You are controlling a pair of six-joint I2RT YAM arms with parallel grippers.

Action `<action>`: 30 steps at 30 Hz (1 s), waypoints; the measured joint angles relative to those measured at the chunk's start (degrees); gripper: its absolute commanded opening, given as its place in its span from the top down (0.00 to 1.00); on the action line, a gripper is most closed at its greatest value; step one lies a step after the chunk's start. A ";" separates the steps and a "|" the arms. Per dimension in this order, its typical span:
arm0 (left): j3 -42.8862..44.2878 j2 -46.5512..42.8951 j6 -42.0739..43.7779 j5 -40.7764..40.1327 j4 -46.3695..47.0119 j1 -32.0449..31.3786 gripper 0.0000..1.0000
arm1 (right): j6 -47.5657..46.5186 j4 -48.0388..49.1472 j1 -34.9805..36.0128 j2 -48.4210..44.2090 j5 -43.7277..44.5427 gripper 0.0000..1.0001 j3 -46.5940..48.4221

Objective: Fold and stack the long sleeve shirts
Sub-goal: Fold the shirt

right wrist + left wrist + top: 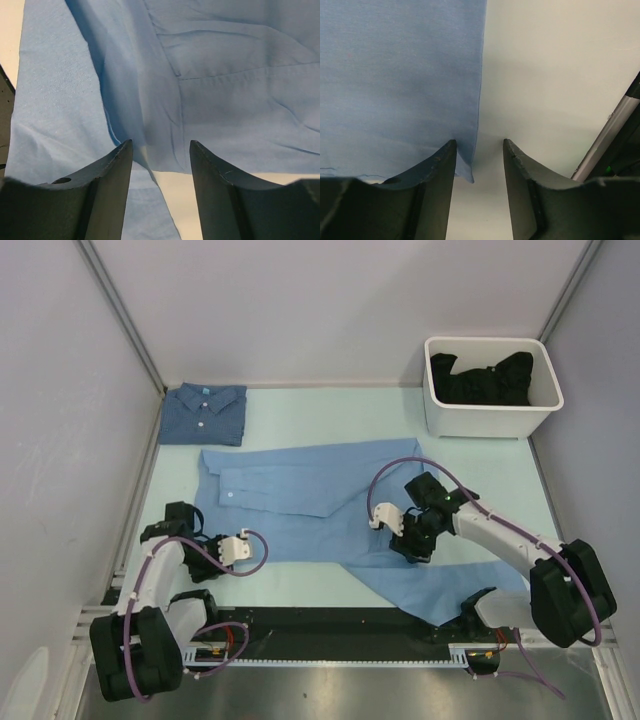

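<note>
At the table's (330,410) ten o'clock corner, close to the left wall, the darker denim-blue shirt (205,412) lies folded into a small square. Its collar and turquoise label point to twelve o'clock. It sits just beside the nearest corner of the light sky-blue shirt (300,505).

At about eight o'clock the left gripper (240,548) reaches in low over the left near edge of that light shirt. In the left wrist view its fingers (437,170) stand parted. A corner of the blue hem (465,167) lies between them, close to the left-hand finger, and bare table fills the rest of the gap. Nothing is clamped.

The light sky-blue shirt is spread flat across the middle of the table. A sleeve with pale buttons is laid across its body, and a length of cloth trails toward five o'clock, as far as the black strip (330,625) along the near edge.

At about four o'clock the right gripper (412,545) hangs over the shirt's near edge, where that trailing length branches off. In the right wrist view its fingers (112,170) are likewise apart, released. The creased blue cloth lies ahead of them, and a wedge of bare table shows in the gap.

At two o'clock a white bin (490,420) holds dark cloth (480,380).
</note>
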 measured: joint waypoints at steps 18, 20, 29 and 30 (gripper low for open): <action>1.31 -0.11 -0.90 1.31 -0.22 0.15 1.00 | 1.92 2.34 1.73 -0.04 4.76 1.00 -2.47; 2.43 -0.24 -1.18 1.84 -0.66 0.48 1.00 | 2.08 2.10 0.90 -0.57 4.79 1.00 -1.33; 8.22 0.07 -2.51 4.66 -2.05 1.70 1.00 | 1.99 -0.17 -2.73 -1.18 3.98 1.00 4.09; 9.40 0.72 -3.02 5.11 -2.34 1.88 1.00 | 1.90 -0.61 -3.08 -1.09 3.67 1.00 4.90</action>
